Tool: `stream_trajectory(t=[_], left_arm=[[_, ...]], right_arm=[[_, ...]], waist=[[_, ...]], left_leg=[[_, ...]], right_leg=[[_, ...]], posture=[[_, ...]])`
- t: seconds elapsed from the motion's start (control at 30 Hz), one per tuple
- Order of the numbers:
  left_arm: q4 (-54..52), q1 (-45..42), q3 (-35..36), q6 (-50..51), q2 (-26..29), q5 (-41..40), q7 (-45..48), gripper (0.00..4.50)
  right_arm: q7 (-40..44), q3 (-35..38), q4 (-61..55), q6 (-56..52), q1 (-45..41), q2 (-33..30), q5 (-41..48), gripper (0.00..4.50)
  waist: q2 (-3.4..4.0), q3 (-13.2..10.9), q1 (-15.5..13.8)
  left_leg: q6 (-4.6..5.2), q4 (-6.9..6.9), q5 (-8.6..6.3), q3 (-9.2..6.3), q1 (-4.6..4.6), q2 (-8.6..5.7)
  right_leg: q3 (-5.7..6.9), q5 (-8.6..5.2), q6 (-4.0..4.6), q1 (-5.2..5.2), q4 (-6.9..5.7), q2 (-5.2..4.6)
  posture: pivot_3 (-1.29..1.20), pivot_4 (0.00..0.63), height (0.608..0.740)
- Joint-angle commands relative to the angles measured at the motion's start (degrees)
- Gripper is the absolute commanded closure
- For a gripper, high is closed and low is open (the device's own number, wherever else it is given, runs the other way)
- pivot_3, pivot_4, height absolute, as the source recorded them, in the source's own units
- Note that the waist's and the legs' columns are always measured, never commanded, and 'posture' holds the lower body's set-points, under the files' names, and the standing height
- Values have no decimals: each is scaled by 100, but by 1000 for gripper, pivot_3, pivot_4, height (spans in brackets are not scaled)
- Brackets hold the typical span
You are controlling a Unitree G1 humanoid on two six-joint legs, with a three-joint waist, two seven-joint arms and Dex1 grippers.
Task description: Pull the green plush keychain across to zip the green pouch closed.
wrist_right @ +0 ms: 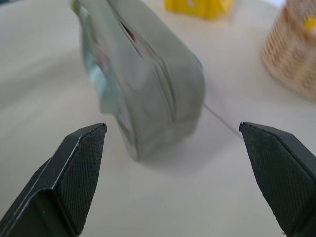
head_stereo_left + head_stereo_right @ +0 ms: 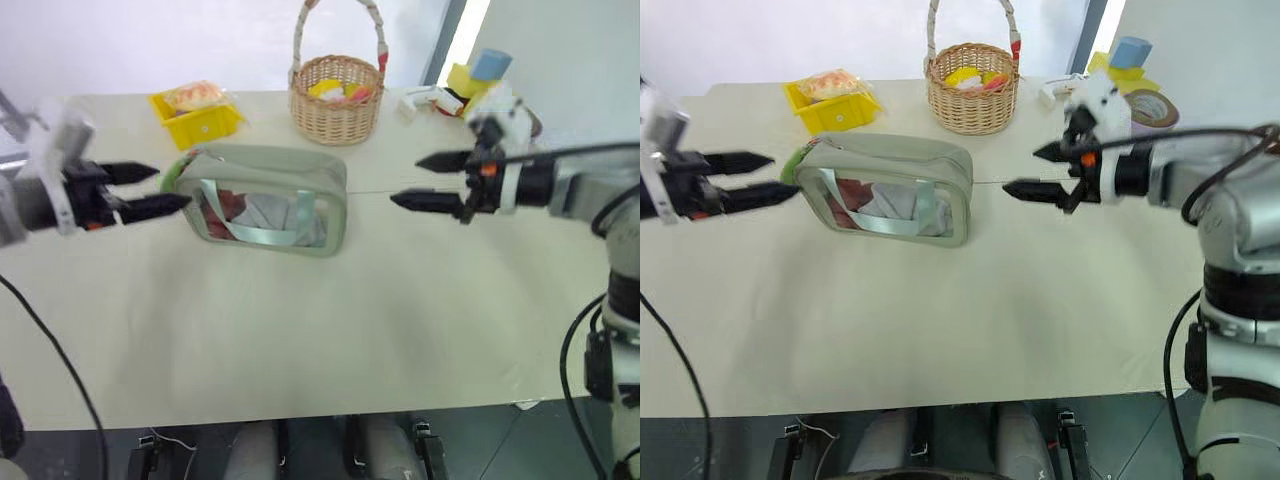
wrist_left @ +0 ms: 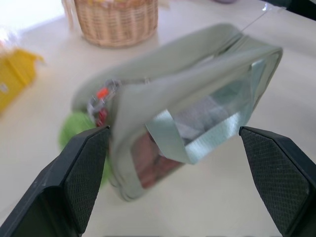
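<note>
on the cream table (image 2: pixel 330 330), going from the left: the left gripper (image 2: pixel 150 190) hangs level just off the left end of the green pouch (image 2: pixel 265 200), its two black fingers spread wide with nothing between them. the lower fingertip sits right at the pouch's left edge — whether it touches cannot be told. in the left wrist view the fingers (image 3: pixel 79 177) stand far apart either side of that same end of the pouch.

the green plush keychain (image 2: pixel 792 166) pokes out at the pouch's left end, a small lime-green fuzzy lump next to the zipper hardware, just beside the left gripper's tips. the pouch stands on its long edge in the middle of the table, clear window facing the robot, a pale green strap hanging across the window and some reddish and grey contents behind it.

behind the pouch, toward the far edge, a yellow bin (image 2: pixel 198 118) sits to the left and a wicker basket (image 2: pixel 335 95) with a tall handle to its right, both well apart from the grippers.

the right gripper (image 2: pixel 415 182) hovers to the right of the pouch, pointing back at it — fingers wide apart, empty, with a clear gap of table between its tips and the pouch's right end.
</note>
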State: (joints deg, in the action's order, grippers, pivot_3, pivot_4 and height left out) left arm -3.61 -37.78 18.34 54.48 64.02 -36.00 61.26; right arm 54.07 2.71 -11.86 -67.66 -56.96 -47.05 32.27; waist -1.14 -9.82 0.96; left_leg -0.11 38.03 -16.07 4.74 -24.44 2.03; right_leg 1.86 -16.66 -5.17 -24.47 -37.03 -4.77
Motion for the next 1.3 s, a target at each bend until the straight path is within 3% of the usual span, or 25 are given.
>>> stream_trajectory(t=[0.03, 0.27, 0.6, 0.8, 0.9, 1.13, 1.3], left_arm=[[313, -143, -260, -466, 85, 193, 227, 32], [684, -217, -366, -861, 145, 403, 194, 32], [628, -182, -252, -912, 84, 343, 112, 32], [235, 42, -170, -821, -85, 259, -139, 32], [38, 219, -65, -761, -17, 184, -161, 0], [11, 252, -44, -776, -65, 117, -325, 0], [142, 169, -86, -810, -44, 148, -349, 0]], right_arm=[[133, -235, 103, 397, -113, -5, -52, 0], [100, -659, 286, 922, -261, 109, -299, 0], [-420, -1942, 1301, 2070, -1110, 1764, -1354, 0], [-369, -2415, 2050, 2933, -996, 2213, -2016, 0], [-175, -2564, 2319, 3293, -994, 2210, -2260, 890], [199, -2513, 2198, 3977, -853, 1998, -2597, 4429], [1116, -2169, 2173, 5357, -412, 1288, -2456, 4429]], waist=[[-1, 0, -10], [-4, -3, -18], [-4, -3, 24], [-9, -3, -39], [-10, -2, -6], [-10, -2, 18], [-11, -3, -36]], left_leg=[[8, 0, -5, -1, 0, 0], [-9, 25, 8, -4, -2, 1], [-58, 21, 37, 4, -4, 14], [-61, 28, 39, -3, -14, 15], [-61, 30, 39, -3, -16, 14], [-67, 28, 43, -5, -9, 11], [-66, 30, 42, -9, -10, 2]], right_leg=[[0, 6, -11, 0, -2, 0], [-7, 41, -30, 4, -20, 0], [-9, 41, -31, -11, -28, 12], [-9, 41, -32, -8, -29, 7], [-10, 44, -36, -6, -36, 4], [-8, 44, -36, -9, -51, 11], [-8, 44, -36, -1, -46, 5]], posture=[[0, 150, 739], [0, 150, 739], [0, 150, 739], [0, 150, 739], [0, 150, 739], [0, 150, 739], [0, 150, 739]])
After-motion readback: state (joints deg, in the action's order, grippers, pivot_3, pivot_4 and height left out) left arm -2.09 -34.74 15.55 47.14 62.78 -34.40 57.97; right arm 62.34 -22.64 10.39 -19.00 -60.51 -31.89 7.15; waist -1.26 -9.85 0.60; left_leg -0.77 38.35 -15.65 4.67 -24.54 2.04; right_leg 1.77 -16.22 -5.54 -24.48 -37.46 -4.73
